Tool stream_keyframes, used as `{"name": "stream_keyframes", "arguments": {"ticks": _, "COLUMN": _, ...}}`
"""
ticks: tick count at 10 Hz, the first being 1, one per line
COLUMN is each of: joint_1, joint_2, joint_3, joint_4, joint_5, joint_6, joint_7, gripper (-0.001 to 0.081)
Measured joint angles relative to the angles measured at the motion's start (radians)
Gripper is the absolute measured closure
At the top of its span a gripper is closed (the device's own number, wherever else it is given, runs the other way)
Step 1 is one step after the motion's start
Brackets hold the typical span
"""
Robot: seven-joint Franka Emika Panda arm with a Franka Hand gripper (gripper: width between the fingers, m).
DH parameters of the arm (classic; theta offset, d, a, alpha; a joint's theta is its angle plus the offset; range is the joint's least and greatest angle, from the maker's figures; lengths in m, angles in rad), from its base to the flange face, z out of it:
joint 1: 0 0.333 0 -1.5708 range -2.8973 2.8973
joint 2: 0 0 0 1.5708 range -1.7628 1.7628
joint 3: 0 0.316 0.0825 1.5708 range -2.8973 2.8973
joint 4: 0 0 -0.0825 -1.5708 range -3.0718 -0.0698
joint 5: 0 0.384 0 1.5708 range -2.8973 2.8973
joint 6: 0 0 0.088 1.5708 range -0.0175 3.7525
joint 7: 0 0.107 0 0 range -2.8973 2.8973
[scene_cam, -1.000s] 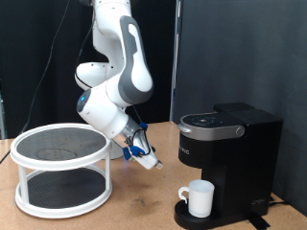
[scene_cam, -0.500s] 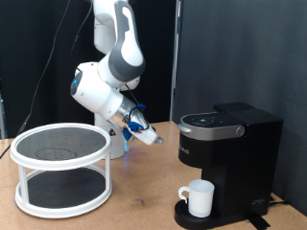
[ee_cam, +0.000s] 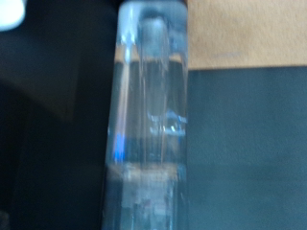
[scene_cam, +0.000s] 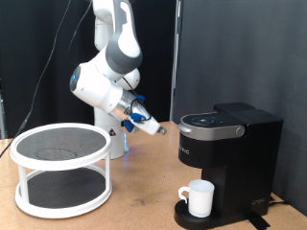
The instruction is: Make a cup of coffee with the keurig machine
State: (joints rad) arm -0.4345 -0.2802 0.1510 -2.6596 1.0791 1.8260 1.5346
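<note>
The gripper [scene_cam: 158, 126] is up in the air, a little to the exterior view's left of the keurig machine [scene_cam: 228, 163] and about level with its top. It points at the machine's lid but does not touch it. The pictures do not make clear if the gripper is open or closed, and nothing can be seen between its fingers. The wrist view is too blurry to help much; it shows only a pale blue blur with dark shapes and a bit of tan behind.

The keurig machine stands on the worktop [scene_cam: 144, 201] at the exterior view's right, and its lid looks shut. The cup [scene_cam: 200, 197] already sits on the machine's round base, under the spout, with its handle toward the exterior view's left. No coffee can be seen from here.

A round white rack [scene_cam: 61, 170] with two mesh shelves stands well apart, at the exterior view's left.

The step in hand seems to be reaching for the machine's top. To do it well, the arm should go slowly, meet the lid squarely, and keep clear of the cup so it does not get bumped.
</note>
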Motion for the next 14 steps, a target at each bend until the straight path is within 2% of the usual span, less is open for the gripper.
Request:
{"name": "stream_keyframes", "arguments": {"ticks": 5, "joint_1": 0.0, "joint_2": -0.181, "joint_3": -0.004, "joint_4": 0.006, "joint_5": 0.039, "joint_6": -0.033, "joint_7": 0.082, "gripper": 0.0072}}
{"name": "stream_keyframes", "arguments": {"ticks": 8, "joint_1": 0.0, "joint_2": -0.261, "joint_3": -0.014, "joint_4": 0.04, "joint_5": 0.059, "joint_6": -0.095, "joint_7": 0.157, "gripper": 0.0072}}
{"name": "stream_keyframes", "arguments": {"ticks": 10, "joint_1": 0.0, "joint_2": -0.298, "joint_3": -0.022, "joint_4": 0.06, "joint_5": 0.071, "joint_6": -0.13, "joint_7": 0.235, "gripper": 0.0072}}
{"name": "stream_keyframes", "arguments": {"ticks": 11, "joint_1": 0.0, "joint_2": -0.297, "joint_3": -0.022, "joint_4": 0.058, "joint_5": 0.071, "joint_6": -0.128, "joint_7": 0.226, "gripper": 0.0072}}
{"name": "stream_keyframes", "arguments": {"ticks": 13, "joint_1": 0.001, "joint_2": -0.298, "joint_3": -0.02, "joint_4": 0.061, "joint_5": 0.141, "joint_6": -0.12, "joint_7": 0.216, "gripper": 0.0072}}
{"name": "stream_keyframes", "arguments": {"ticks": 14, "joint_1": 0.002, "joint_2": -0.297, "joint_3": -0.009, "joint_4": 0.076, "joint_5": 0.147, "joint_6": -0.107, "joint_7": 0.213, "gripper": 0.0072}}
